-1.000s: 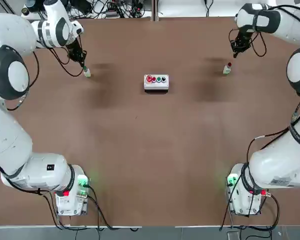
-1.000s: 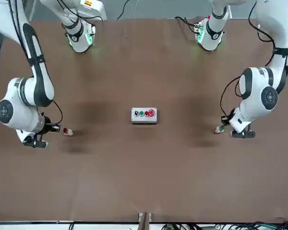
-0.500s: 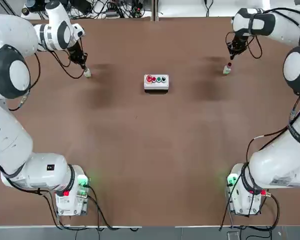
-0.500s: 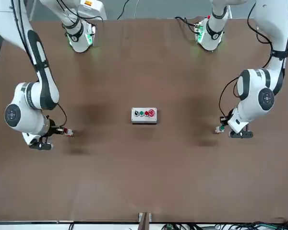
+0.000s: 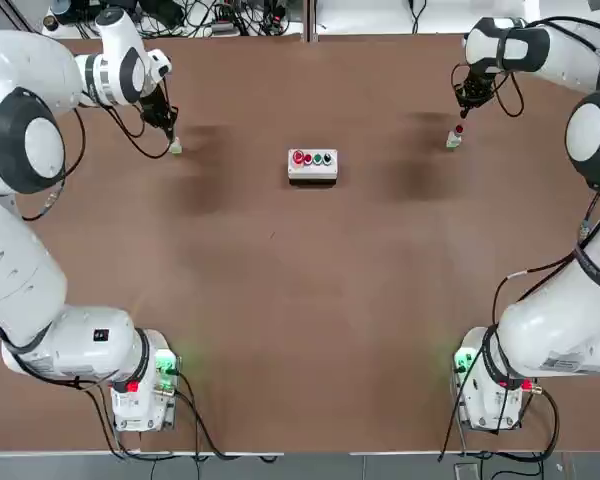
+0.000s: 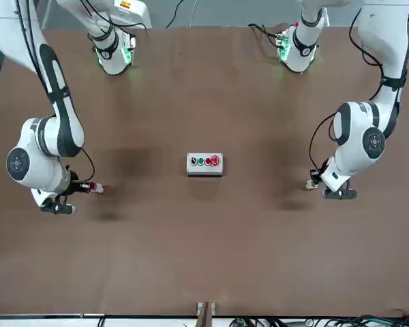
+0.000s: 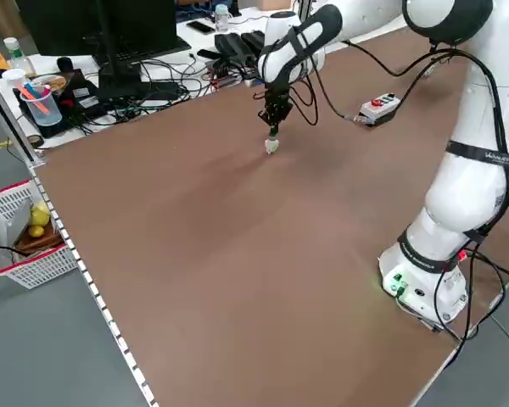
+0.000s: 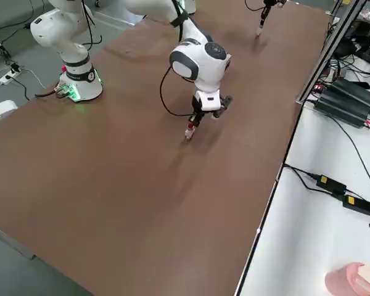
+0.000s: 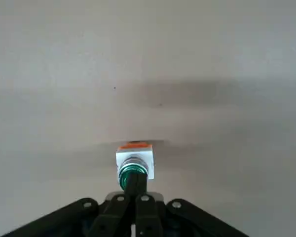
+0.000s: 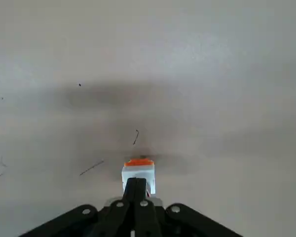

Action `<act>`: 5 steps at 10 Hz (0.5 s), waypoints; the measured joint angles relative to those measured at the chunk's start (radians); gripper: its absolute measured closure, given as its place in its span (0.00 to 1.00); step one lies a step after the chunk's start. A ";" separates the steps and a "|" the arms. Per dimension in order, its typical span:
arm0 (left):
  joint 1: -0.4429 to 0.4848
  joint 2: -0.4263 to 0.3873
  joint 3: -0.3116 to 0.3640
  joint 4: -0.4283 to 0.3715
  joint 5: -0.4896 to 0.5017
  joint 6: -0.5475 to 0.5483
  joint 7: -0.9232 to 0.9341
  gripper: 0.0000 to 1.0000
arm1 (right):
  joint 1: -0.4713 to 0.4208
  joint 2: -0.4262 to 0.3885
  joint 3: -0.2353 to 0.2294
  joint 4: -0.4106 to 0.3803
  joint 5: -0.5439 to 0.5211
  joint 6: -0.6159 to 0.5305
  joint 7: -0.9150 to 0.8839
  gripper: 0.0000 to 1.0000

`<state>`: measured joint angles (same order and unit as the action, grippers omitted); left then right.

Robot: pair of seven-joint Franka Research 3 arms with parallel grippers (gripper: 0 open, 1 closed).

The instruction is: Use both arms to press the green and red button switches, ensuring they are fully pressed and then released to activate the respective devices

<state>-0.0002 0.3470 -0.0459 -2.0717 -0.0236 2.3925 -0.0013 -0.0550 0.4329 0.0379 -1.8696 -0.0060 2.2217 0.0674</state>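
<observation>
Both glossy white arms are reaching over the brown table (image 5: 300, 300), one at each end. The left gripper (image 5: 170, 135), slim and dark, is standing tip-down on the small green-capped switch on its pale base (image 5: 175, 147), far left as the robot sees it. Overhead, that cap is barely showing; the left wrist view is giving it plainly: green cap (image 9: 133, 173), white base, orange at the far side, and the fingers (image 9: 135, 195) lying pressed together with the tip touching the cap. The right gripper (image 5: 462, 112) is sitting over the small red-capped switch (image 5: 454, 138) at the far right. From across the table the red cap (image 6: 93, 187) is showing beside the tip; in the right wrist view the closed fingers (image 10: 135, 195) are covering the cap, leaving only the white base (image 10: 138, 175) with its orange edge visible. Midway between the two switches a white rectangular box with a row of red and green buttons (image 5: 313, 164) is sitting untouched, well apart from both.
</observation>
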 joint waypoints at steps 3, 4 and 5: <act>0.001 0.001 0.000 0.000 0.001 0.000 0.000 0.99 | 0.000 0.005 -0.001 0.000 0.000 0.005 0.000 0.99; 0.001 0.002 0.000 0.000 0.001 0.003 0.000 0.99 | -0.001 0.006 -0.002 0.000 0.000 0.005 0.000 0.99; 0.001 0.006 0.000 0.000 0.001 0.007 0.000 0.99 | -0.003 0.007 -0.002 0.000 0.000 0.005 0.000 0.99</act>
<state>0.0009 0.3528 -0.0459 -2.0720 -0.0229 2.3994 -0.0013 -0.0575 0.4397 0.0356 -1.8696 -0.0060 2.2268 0.0674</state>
